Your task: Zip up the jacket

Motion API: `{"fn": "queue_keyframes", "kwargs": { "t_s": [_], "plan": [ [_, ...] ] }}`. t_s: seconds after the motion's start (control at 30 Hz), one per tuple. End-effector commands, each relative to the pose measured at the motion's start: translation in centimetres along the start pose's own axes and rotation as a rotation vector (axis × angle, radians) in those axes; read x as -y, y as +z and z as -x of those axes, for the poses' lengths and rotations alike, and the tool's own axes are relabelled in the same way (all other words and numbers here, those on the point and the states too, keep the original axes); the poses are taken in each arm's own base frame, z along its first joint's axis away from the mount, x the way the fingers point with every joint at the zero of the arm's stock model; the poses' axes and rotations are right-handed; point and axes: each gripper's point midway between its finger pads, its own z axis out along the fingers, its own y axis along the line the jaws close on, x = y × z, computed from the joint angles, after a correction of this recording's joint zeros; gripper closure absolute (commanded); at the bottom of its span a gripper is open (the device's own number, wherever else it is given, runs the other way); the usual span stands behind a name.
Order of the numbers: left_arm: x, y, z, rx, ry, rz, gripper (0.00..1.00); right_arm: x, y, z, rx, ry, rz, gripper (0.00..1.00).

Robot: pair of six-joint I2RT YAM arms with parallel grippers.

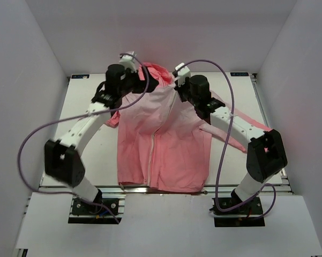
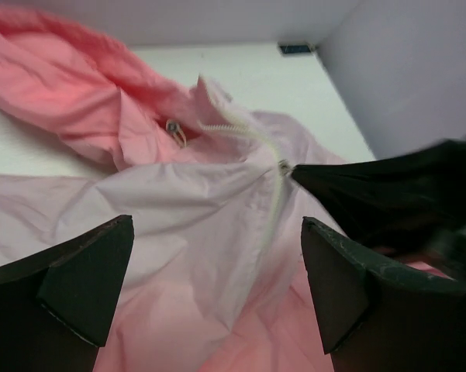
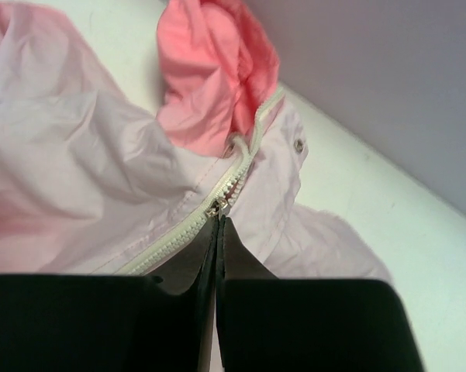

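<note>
The pink jacket (image 1: 179, 150) is spread on the table, its upper front lifted by my right gripper, hood (image 1: 158, 70) at the far end. Its whitish zipper (image 1: 151, 150) is closed from the hem up to near the collar. My right gripper (image 1: 178, 92) is shut on the zipper pull (image 3: 219, 206) just below the collar; above it the zipper teeth (image 3: 244, 159) are still parted. My left gripper (image 1: 149, 87) is open and empty, hovering over the pale chest fabric (image 2: 178, 209) left of the zipper. The left wrist view shows the right gripper's fingers (image 2: 372, 198) at the slider (image 2: 283, 165).
The white table (image 1: 85, 155) is walled in by grey panels on the left, right and back. The right sleeve (image 1: 241, 126) runs under the right arm. Purple cables loop over both arms.
</note>
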Motion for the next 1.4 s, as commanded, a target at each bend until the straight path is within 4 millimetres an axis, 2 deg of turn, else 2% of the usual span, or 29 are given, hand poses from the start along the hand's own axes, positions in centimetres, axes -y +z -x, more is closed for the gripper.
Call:
{"fn": "queue_keyframes", "kwargs": {
  "t_s": [0.0, 0.07, 0.1, 0.13, 0.17, 0.2, 0.27, 0.3, 0.37, 0.47, 0.63, 0.73, 0.83, 0.9, 0.97, 1.0, 1.03, 1.13, 1.17, 1.2, 1.23, 1.27, 1.3, 1.37],
  "plan": [
    [-0.1, -3.7, 0.8, 0.076, 0.056, 0.045, 0.02, -1.4, -1.1, -0.7, -0.113, 0.068, 0.081, 1.0],
    [1.3, -4.8, 0.1, 0.059, 0.098, -0.021, 0.02, -2.0, -1.1, 0.1, -0.144, 0.085, 0.129, 1.0],
    [2.6, -4.8, -1.0, 0.029, 0.119, -0.074, 0.02, -2.4, -1.2, 0.3, -0.163, 0.1, 0.158, 1.0],
    [2.9, -4.7, -2.1, 0.007, 0.157, -0.093, 0.02, -2.8, -1.5, 0.6, -0.194, 0.108, 0.192, 1.0],
    [3.7, -4.5, -2.9, -0.011, 0.183, -0.118, 0.02, -3.2, -1.8, 0.9, -0.203, 0.119, 0.212, 1.0],
    [5.4, -4.2, -4.1, -0.028, 0.236, -0.151, 0.02, -3.4, -2.1, 1.1, -0.209, 0.128, 0.228, 1.0],
    [6.6, -3.3, -6.0, -0.061, 0.28, -0.169, 0.02, -3.5, -2.8, 1.6, -0.218, 0.138, 0.244, 1.0],
    [7.7, -2.9, -6.9, -0.069, 0.302, -0.191, 0.02, -3.4, -3.0, 1.8, -0.219, 0.15, 0.235, 1.0],
    [8.4, -2.1, -8.1, -0.076, 0.317, -0.237, 0.02, -3.0, -3.8, 2.5, -0.212, 0.159, 0.223, 1.0],
    [8.4, -1.2, -8.8, -0.035, 0.305, -0.24, 0.02, -2.3, -4.5, 3.6, -0.199, 0.177, 0.207, 1.0],
    [6.0, 1.3, -10.1, -0.057, 0.308, -0.112, 0.12, -0.9, -4.9, 4.4, -0.195, 0.202, 0.152, 1.0],
    [5.6, 2.3, -11.1, -0.075, 0.319, -0.083, 0.14, -0.9, -4.9, 4.8, -0.189, 0.21, 0.162, 1.0],
    [6.6, 2.8, -12.0, -0.084, 0.319, -0.14, 0.16, -0.9, -4.8, 5.1, -0.181, 0.235, 0.181, 1.0],
    [7.2, 3.1, -12.3, -0.085, 0.298, -0.167, 0.21, -1.0, -4.5, 5.1, -0.18, 0.244, 0.188, 1.0],
    [7.7, 3.3, -12.9, -0.095, 0.286, -0.191, 0.44, -1.1, -4.3, 5.2, -0.163, 0.247, 0.193, 1.0],
    [8.0, 3.3, -13.1, -0.1, 0.273, -0.189, 0.61, -1.0, -4.1, 5.2, -0.154, 0.25, 0.182, 1.0],
    [8.0, 3.2, -13.3, -0.107, 0.261, -0.18, 1.0, -0.7, -3.7, 5.3, -0.141, 0.25, 0.164, 1.0],
    [8.1, 1.8, -14.1, -0.149, 0.23, -0.187, 1.0, 1.1, -2.4, 4.6, -0.145, 0.216, 0.063, 1.0],
    [8.7, 0.5, -13.3, -0.139, 0.22, -0.201, 1.0, 1.7, -2.0, 3.9, -0.149, 0.195, 0.028, 1.0],
    [9.0, -0.2, -13.5, -0.144, 0.193, -0.209, 1.0, 1.8, -1.3, 3.2, -0.157, 0.161, 0.017, 1.0],
    [8.9, -1.2, -14.4, -0.168, 0.174, -0.222, 1.0, 1.9, -0.9, 2.8, -0.157, 0.145, 0.011, 1.0],
    [9.4, -2.3, -13.7, -0.153, 0.161, -0.236, 1.0, 2.4, -0.4, 2.6, -0.153, 0.14, -0.021, 1.0],
    [9.4, -2.9, -13.8, -0.155, 0.137, -0.238, 1.0, 2.1, 0.6, 1.3, -0.185, 0.134, -0.017, 1.0],
    [9.2, -3.9, -14.8, -0.171, 0.105, -0.238, 1.0, 2.0, 2.1, 0.0, -0.21, 0.105, -0.015, 1.0]
  ]
}}
